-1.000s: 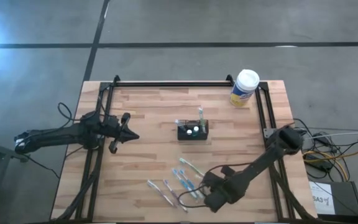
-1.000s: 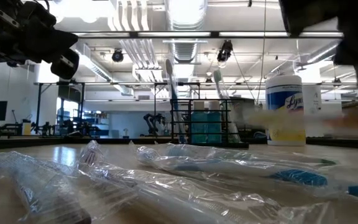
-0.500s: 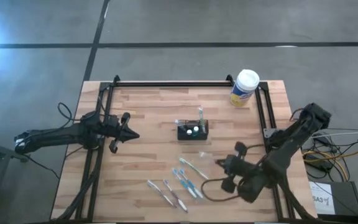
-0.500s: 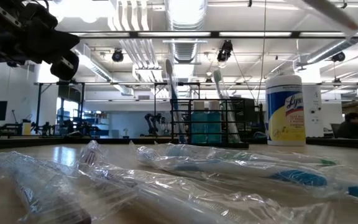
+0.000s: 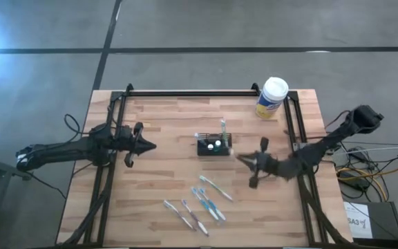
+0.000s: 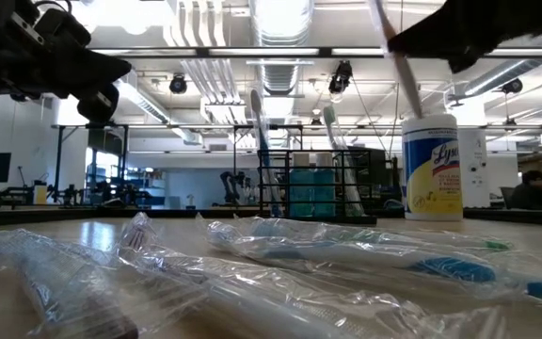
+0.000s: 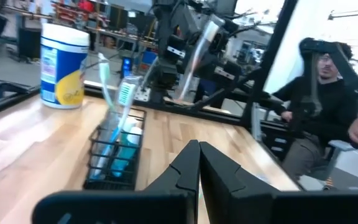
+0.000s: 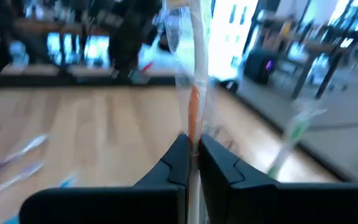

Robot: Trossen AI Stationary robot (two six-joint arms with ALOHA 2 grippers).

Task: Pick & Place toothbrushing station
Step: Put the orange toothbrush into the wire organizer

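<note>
The toothbrushing station, a small black mesh caddy with toothbrushes standing in it, rests on the wooden table's middle; it also shows in the left wrist view. Just right of it my right gripper hangs above the table, shut on a clear-wrapped toothbrush, seen in the low view as a pale slanting stick. My left gripper waits shut at the table's left, pointing level at the caddy. Several wrapped toothbrushes lie flat near the front edge. My right gripper pinches the wrapped toothbrush between its two fingers, at the handle's orange part. The fingers come roughly level from the table's right side and lie across the brush. The brush is lifted clear of the table and stands steeply tilted, most of it above the fingers.
A yellow canister with a white lid stands at the far right corner. Black frame rails run along the table's far and side edges. A seated person shows beyond the table in the left wrist view.
My right gripper has risen from the toothbrushes near the front edge and gone toward the far edge, up to the caddy's right side, tipping from pointing down to about level. The wrapped toothbrush came up with it, lifted clear of the table and swung upright.
</note>
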